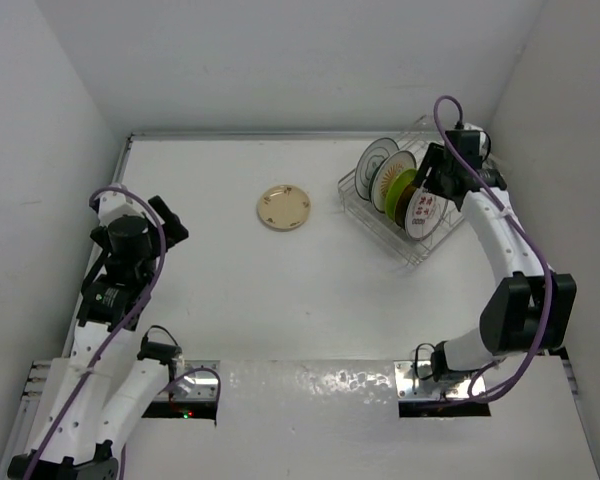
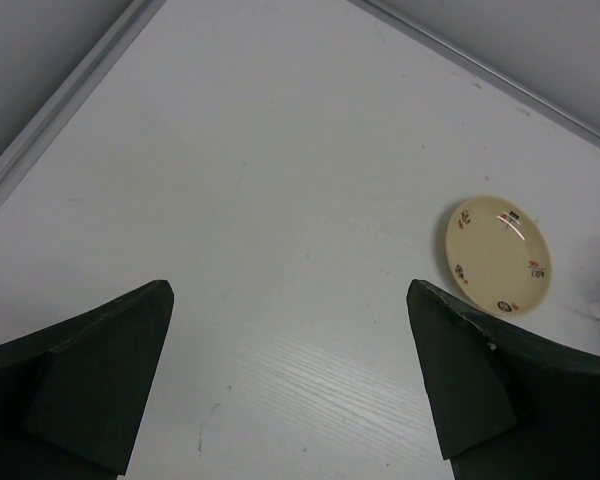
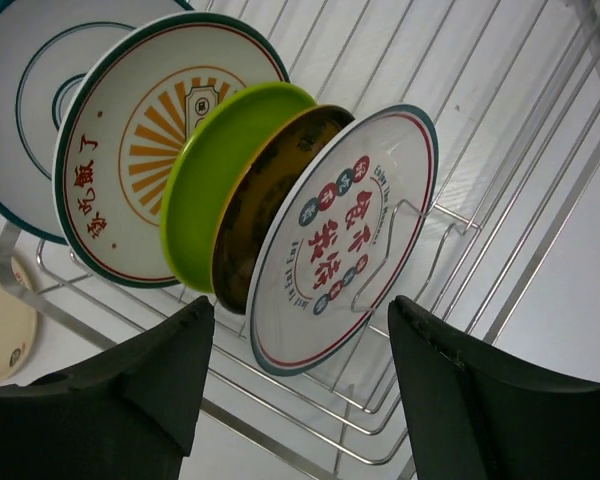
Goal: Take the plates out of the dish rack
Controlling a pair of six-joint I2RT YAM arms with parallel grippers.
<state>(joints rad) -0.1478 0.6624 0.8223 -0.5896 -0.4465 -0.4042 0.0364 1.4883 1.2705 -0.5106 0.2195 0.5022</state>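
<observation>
The dish rack [image 1: 412, 250] stands at the back right with several plates upright in it. In the right wrist view they are a white plate with a dark rim [image 3: 20, 110], a white one with an orange sunburst [image 3: 130, 150], a lime green one [image 3: 215, 185], a brown one [image 3: 270, 205] and a white one with red characters [image 3: 350, 240]. My right gripper [image 3: 300, 310] hangs open just over the red-character plate [image 1: 423, 212], its fingers clear of it. A small cream plate [image 1: 283, 207] lies flat on the table. My left gripper [image 2: 290, 300] is open and empty at the far left [image 1: 170, 228].
The rack's wire tines and frame [image 3: 310, 420] run under and behind the plates. White walls close the table on the left, back and right, and the rack sits near the right wall. The cream plate [image 2: 498, 255] lies right of my left fingers.
</observation>
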